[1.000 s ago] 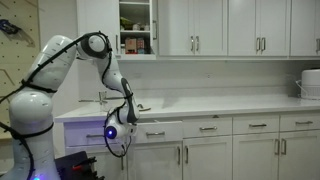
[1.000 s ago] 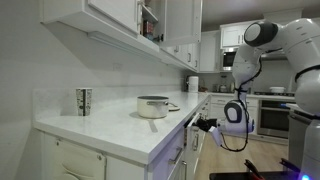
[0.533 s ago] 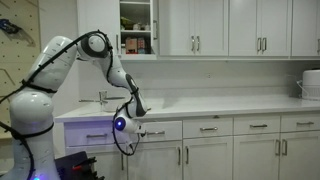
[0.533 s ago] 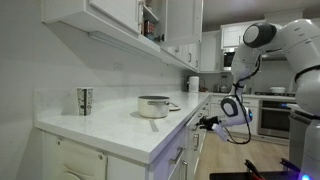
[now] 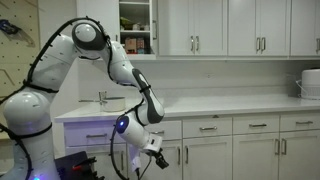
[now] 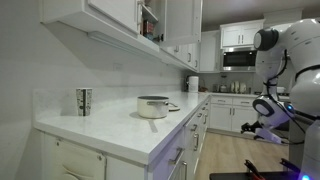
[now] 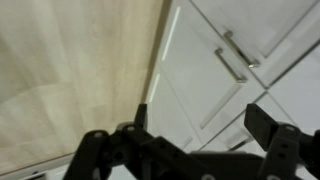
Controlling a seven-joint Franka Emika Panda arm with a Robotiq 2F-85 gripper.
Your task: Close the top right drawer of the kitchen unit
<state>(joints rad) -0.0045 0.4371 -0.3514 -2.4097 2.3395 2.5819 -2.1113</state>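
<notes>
The top drawer (image 5: 172, 130) near the left end of the kitchen unit (image 5: 250, 150) sits flush with the neighbouring white fronts, its left part hidden behind my arm. My gripper (image 5: 158, 152) hangs below it, in front of the cabinet doors, open and empty. In the other exterior view the gripper (image 6: 262, 127) is well off the kitchen unit (image 6: 180, 160), whose drawer fronts line up evenly. The wrist view shows my gripper (image 7: 200, 120) with its black fingers (image 7: 262, 122) spread wide over a white door with silver handles (image 7: 232, 62); nothing lies between them.
A metal pot (image 6: 153, 106) and a mug (image 6: 84, 101) stand on the pale countertop (image 6: 110, 128). A wall cupboard (image 5: 135, 25) stands open above the arm. A white appliance (image 5: 310, 83) sits far along the counter. Wooden floor (image 7: 70, 80) lies beside the unit.
The drawer went from sticking out to flush. My gripper opened, moved off the drawer front, then dropped down and away from the unit.
</notes>
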